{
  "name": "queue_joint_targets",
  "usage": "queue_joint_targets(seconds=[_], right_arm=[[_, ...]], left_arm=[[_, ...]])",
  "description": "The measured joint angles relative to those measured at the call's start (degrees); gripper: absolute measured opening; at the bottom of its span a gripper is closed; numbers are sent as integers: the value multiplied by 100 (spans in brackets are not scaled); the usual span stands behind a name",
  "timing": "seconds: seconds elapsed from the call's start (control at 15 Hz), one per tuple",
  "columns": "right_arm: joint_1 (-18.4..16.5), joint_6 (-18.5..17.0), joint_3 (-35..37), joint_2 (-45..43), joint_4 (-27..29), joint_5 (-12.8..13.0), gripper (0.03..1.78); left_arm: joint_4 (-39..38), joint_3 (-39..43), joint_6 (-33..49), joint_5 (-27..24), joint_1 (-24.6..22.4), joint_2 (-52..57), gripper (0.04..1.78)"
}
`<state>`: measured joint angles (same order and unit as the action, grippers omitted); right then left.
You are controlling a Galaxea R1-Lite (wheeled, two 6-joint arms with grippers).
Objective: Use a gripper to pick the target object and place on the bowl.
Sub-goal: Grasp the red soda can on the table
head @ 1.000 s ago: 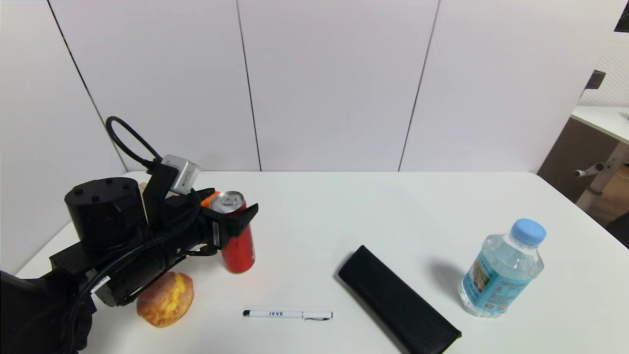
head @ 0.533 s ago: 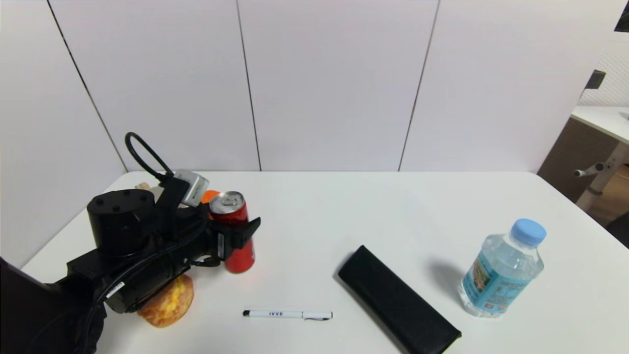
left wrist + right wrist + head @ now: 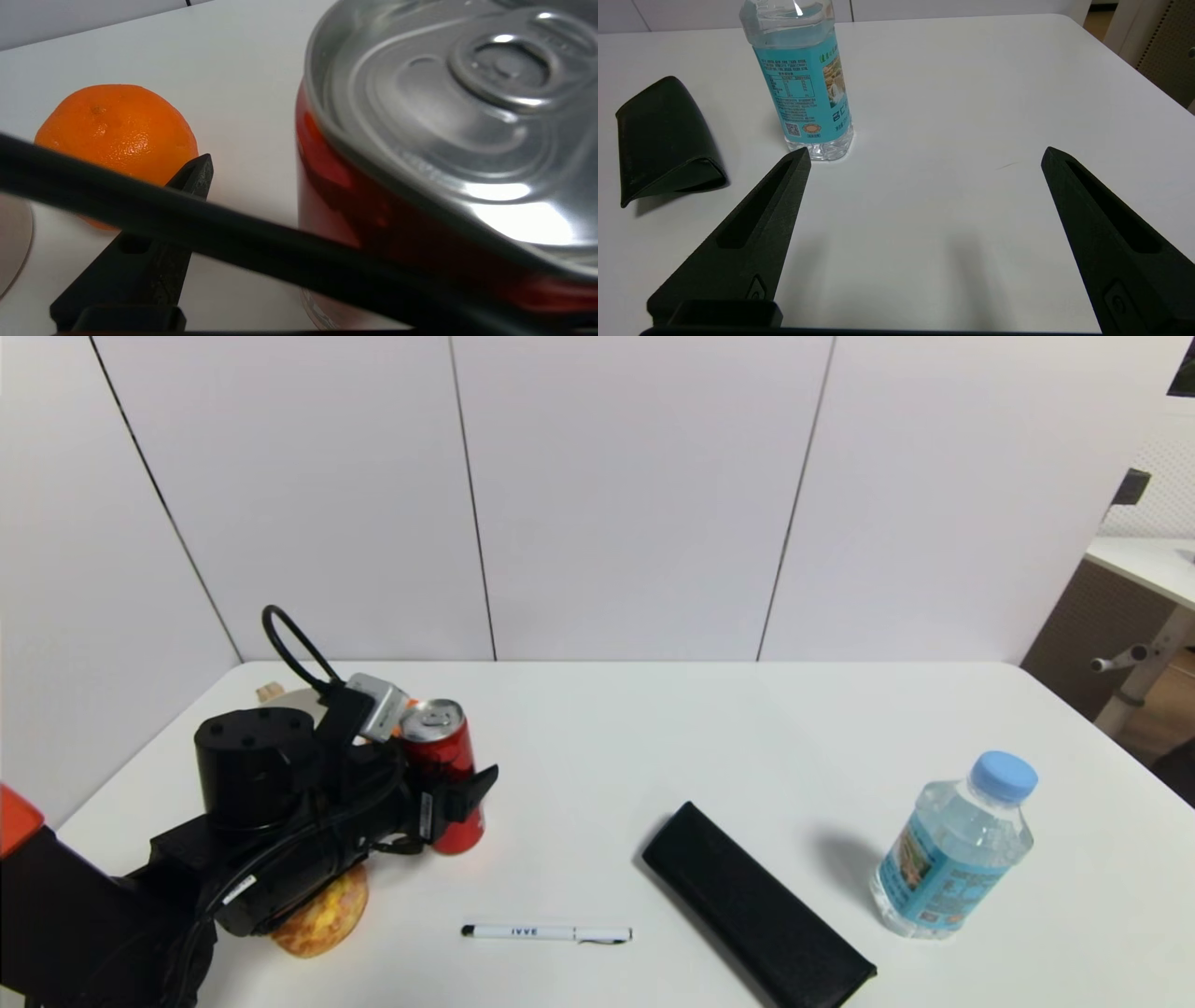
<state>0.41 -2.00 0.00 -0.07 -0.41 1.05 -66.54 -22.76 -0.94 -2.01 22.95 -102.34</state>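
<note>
Lowered since before, the left gripper [image 3: 446,782] now straddles the red can [image 3: 448,775] near the bench's left edge, jaws apart. Right gripper [image 3: 924,233] hovers spread wide near the water bottle [image 3: 803,88].

Red soda can [image 3: 447,775] with its silver top is standing upright near the table's left edge. Beige bowl [image 3: 297,696] sits at the far-left corner, mostly hidden.

The white pen [image 3: 546,932] on the bench, lying near the left jaws, carries black letters that read roughly "IVVE". The water bottle [image 3: 802,74], just beyond one right jaw, has a blue label with a QR code and print too small to read.
</note>
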Motion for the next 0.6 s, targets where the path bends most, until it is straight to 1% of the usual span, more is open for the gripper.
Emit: queue_joint_targets(seconds=[0.47,0.6], right_arm=[[0,0,0,0,-2,0,171],[0,-4,0,0,0,0,171]], left_arm=[[-22,5,-5,1,-28,-77,169],[-30,0,-18,-7,-28,-78,135]])
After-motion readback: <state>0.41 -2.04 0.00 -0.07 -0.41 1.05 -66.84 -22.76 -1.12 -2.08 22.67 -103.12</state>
